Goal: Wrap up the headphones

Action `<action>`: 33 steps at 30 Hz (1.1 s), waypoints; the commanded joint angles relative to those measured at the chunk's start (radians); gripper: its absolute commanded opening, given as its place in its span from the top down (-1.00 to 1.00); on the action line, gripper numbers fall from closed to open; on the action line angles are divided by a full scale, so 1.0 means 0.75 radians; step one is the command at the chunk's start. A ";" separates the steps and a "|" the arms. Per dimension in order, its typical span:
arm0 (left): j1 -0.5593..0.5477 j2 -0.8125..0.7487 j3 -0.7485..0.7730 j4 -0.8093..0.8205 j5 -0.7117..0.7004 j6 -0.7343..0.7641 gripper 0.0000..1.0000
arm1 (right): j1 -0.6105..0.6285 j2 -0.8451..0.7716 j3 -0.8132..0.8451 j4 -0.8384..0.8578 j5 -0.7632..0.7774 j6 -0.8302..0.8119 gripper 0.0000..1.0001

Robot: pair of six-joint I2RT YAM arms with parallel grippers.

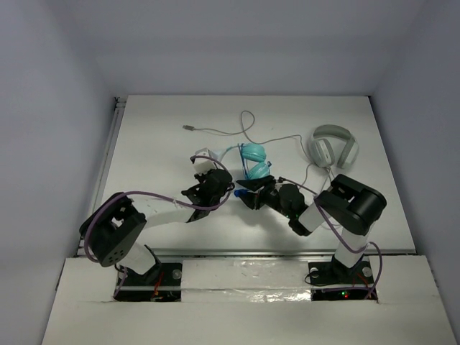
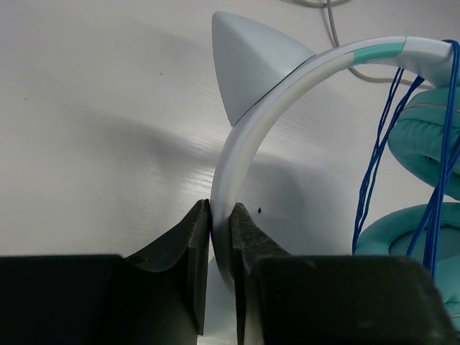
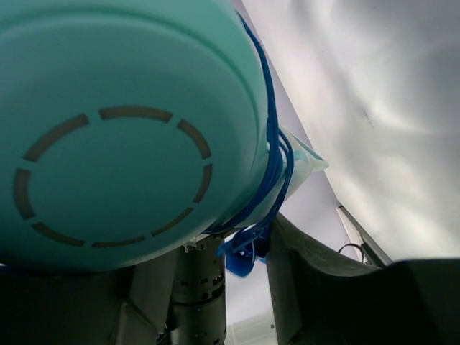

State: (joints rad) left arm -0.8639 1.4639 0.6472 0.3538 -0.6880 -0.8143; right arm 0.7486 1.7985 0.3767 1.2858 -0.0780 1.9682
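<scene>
The headphones (image 1: 253, 162) lie mid-table, with teal ear cups (image 2: 430, 136), a white headband (image 2: 287, 75) bearing a pointed cat ear, and a thin blue cable (image 2: 374, 165) wound in several strands round the cups. My left gripper (image 1: 205, 175) is shut on the headband (image 2: 221, 215), with both pads pressed flat against it. My right gripper (image 1: 248, 194) sits just below the cups. In the right wrist view one teal cup (image 3: 115, 129) fills the upper left of the frame. The cable's blue end (image 3: 241, 259) hangs loose between the spread fingers (image 3: 316, 280), so the right gripper (image 3: 230, 266) is open.
Grey-white headphones (image 1: 332, 147) rest at the back right. Their pale cable (image 1: 244, 133) loops leftward behind the teal pair to a plug (image 1: 188, 127). Grey walls enclose the white table (image 1: 144, 144) on three sides.
</scene>
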 commanded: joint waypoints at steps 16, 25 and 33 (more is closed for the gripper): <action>-0.063 0.050 0.017 -0.024 0.308 -0.011 1.00 | -0.006 -0.064 0.117 0.146 0.114 0.080 -0.02; 0.006 0.008 0.062 -0.024 0.575 -0.031 1.00 | 0.033 -0.377 0.283 -0.586 0.083 -0.206 -0.43; 0.058 -0.060 0.031 -0.012 0.737 -0.031 1.00 | 0.033 -0.572 0.465 -1.142 0.300 -0.473 -0.35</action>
State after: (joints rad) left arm -0.8333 1.4868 0.6495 0.2588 -0.2268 -0.8165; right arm 0.7673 1.3750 0.6685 0.6147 0.0708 1.7180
